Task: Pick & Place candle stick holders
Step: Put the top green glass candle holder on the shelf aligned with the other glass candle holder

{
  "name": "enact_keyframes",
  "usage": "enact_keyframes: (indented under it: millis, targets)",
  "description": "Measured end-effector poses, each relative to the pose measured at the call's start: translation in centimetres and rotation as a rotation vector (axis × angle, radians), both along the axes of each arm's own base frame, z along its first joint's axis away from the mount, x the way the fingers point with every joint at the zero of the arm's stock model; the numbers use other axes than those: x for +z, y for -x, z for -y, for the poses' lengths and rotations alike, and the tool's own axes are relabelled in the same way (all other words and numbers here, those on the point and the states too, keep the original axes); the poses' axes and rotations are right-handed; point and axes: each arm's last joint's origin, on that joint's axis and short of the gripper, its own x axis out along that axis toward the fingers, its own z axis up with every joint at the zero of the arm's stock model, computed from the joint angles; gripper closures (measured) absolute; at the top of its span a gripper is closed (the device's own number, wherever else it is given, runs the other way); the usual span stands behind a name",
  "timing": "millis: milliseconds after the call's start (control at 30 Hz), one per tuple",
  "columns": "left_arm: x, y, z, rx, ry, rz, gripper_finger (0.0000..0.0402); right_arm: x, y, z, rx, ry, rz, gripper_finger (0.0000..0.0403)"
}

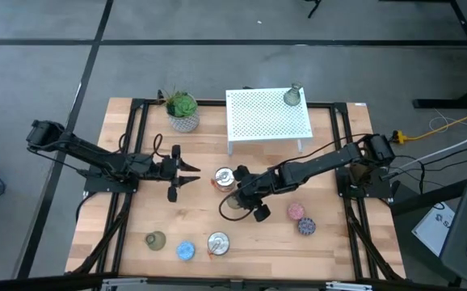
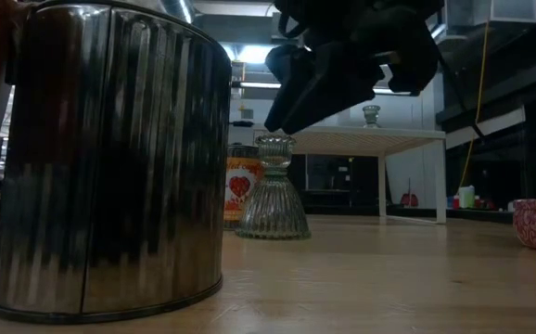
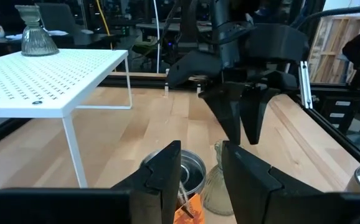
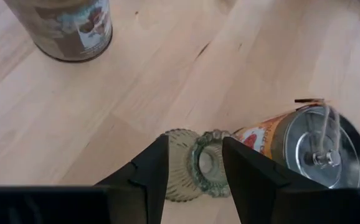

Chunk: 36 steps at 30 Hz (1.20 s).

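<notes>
One olive-grey glass candle stick holder [image 4: 195, 165] stands upright on its wide base mid-table, next to an orange-labelled open can [image 4: 304, 146]. My right gripper [image 4: 195, 168] is open just above it, one finger on either side of its narrow top, touching nothing; the low view shows the fingers [image 2: 291, 97] over the holder [image 2: 273, 190]. A second holder [image 1: 292, 97] stands on the white perforated rack [image 1: 266, 121]. A third holder [image 1: 154, 240] stands near the table's front left. My left gripper [image 1: 193, 174] is open and empty, left of the can.
A shiny can [image 1: 218, 242] and a blue disc [image 1: 186, 250] stand near the front edge. A pink disc [image 1: 296, 212] and a purple disc [image 1: 307, 226] lie to the right of my right gripper. A potted plant [image 1: 183, 109] stands at the back left.
</notes>
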Motion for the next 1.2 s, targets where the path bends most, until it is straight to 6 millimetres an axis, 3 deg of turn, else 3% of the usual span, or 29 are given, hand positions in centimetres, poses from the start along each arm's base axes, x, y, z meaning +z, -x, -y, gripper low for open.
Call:
enact_keyframes:
  millis: [167, 867, 1200]
  targets:
    - [0.0, 0.0, 0.0, 0.000, 0.000, 0.000, 0.0290, -0.3, 0.4, 0.3, 0.008, 0.023, -0.050, 0.0253]
    - [-0.1, 0.0, 0.0, 0.005, 0.009, -0.007, 0.0290, -0.8, 1.5, 0.9, -0.009, 0.159, -0.173, 0.0356]
    - [-0.2, 0.0, 0.0, 0.015, 0.001, -0.024, 0.0290, 3.1, 1.8, 0.8, -0.050, 0.086, -0.339, 0.0364]
